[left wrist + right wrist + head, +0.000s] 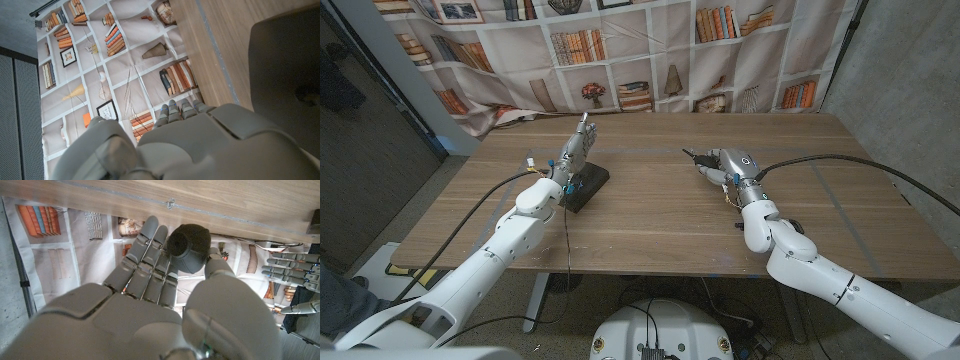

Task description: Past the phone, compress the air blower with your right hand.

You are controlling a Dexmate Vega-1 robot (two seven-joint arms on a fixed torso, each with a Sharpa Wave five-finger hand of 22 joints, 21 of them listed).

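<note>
The black rubber air blower (189,246), a rounded bulb with a short nozzle, sits in the right hand (725,166) right of centre in the head view, over the wooden table (650,225). In the right wrist view the bulb lies between the thumb (216,267) on one side and the fingers (145,255) on the other, touching both, so this hand grips the blower. From these pictures I cannot tell whether the bulb is already being squashed or only held. In the head view a thin dark tip, probably the nozzle, sticks out of the hand towards the upper left of the frame, so the blower's long axis appears to run from the palm out to picture left and a little away from the robot.

The coming move turns on that grip: the bulb is already inside the right hand, so compressing it seems to need only the thumb and fingers closing towards each other across the bulb's width, with no reach.

The flat black rectangular phone (587,187) lies on the table left of centre, well apart from the blower. The left hand (574,150) stands over its far end, fingers straight and apart, holding nothing. A bookshelf-printed cloth backdrop (650,50) hangs behind the table.
</note>
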